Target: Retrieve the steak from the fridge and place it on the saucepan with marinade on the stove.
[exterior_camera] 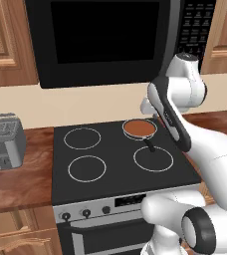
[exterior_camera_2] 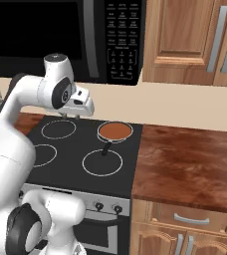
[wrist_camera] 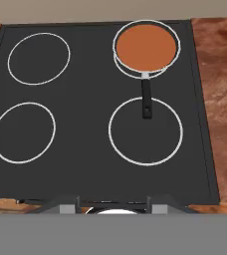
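- Where the white arm rises over the stove (exterior_camera: 120, 164), its gripper (exterior_camera_2: 80, 110) hangs above the cooktop's far middle, pointing down; the fingers are too hidden to tell whether they're open or closed, and no item shows between them.
- Stove: black glass top w/ four white ring burners, steel front w/ knobs, set betw. two stretches of wood counter (exterior_camera_2: 185, 159).
- Saucepan (wrist_camera: 146, 47) sits on the far right burner, slightly off the ring's centre; metal rim, short dark handle pointing toward the near right burner and reaching over its ring.
- Marinade (exterior_camera: 138, 128) fills the pan as a smooth reddish-brown disc; nothing lies on it.
- Black microwave (exterior_camera: 105, 40) hangs on the wall above the stove, keypad on its right side.
- Grey toaster (exterior_camera: 5, 141) stands on the counter left of the stove, well apart from the pan.
- Wooden cabinets (exterior_camera_2: 190, 40) w/ long metal handles are up right of the microwave; drawers below the right counter.
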